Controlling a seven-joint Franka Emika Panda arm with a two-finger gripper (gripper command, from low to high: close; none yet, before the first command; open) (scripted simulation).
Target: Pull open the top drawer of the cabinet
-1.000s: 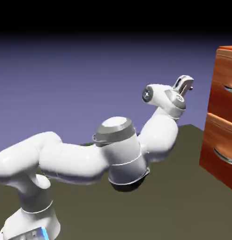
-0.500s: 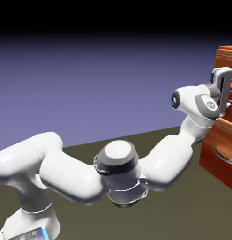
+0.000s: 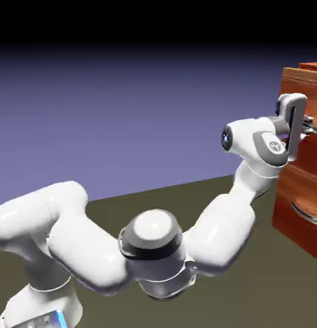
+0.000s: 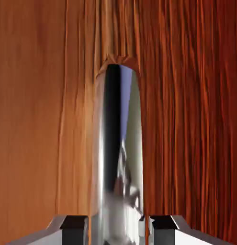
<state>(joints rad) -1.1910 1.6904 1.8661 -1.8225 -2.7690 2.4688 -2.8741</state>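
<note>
One gripper, two fingertips closing on silver bar handle, pinching it. White arm bending low at elbow, rising to cabinet's near front edge. Top drawer sitting above one visible lower drawer, jutting slightly past it.

From here the glossy white robot arm looks brightly lit, its upper surfaces almost washed out, while the dark olive tabletop stays dim; up close, sharp glare streaks the curved silver metal bar handle, its reflections smeary towards the bottom
</note>
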